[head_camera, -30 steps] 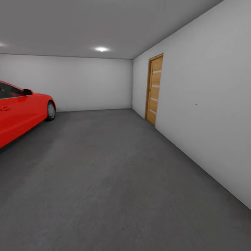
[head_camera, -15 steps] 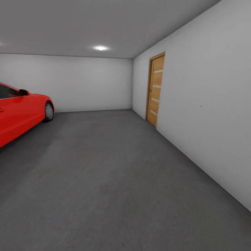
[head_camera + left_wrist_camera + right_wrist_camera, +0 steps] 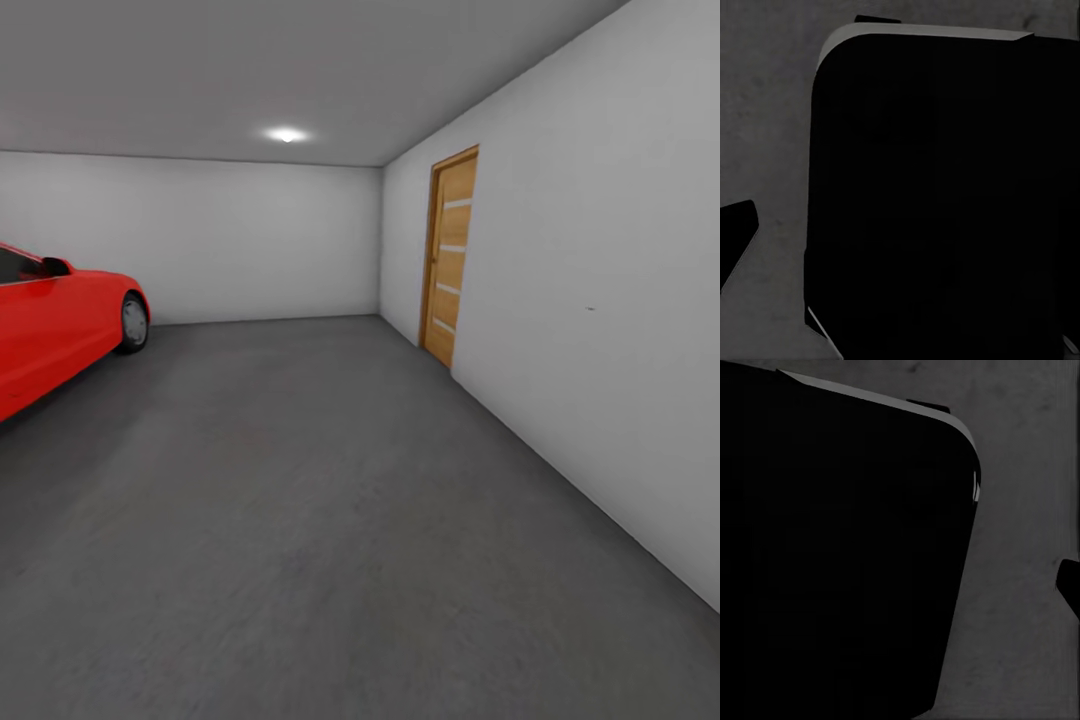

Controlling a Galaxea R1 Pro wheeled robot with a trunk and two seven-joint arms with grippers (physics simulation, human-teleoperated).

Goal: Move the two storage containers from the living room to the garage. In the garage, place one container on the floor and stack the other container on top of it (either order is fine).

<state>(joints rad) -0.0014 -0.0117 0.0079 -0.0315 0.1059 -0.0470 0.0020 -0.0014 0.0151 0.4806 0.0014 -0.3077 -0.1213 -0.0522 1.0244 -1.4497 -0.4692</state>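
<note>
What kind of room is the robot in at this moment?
Most likely a garage: a red car is parked on a dark grey concrete-like floor, bare pale walls surround it, and a wooden door is set in the right-hand wall.

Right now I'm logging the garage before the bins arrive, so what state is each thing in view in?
wooden-slat door: shut.
red car: parked at the left, partly cut off by the picture's edge.
ceiling light: on.
floor: dark grey, bare where it shows.
dark rounded body: hangs over the grey floor in the left wrist view; too dark to identify.
</note>
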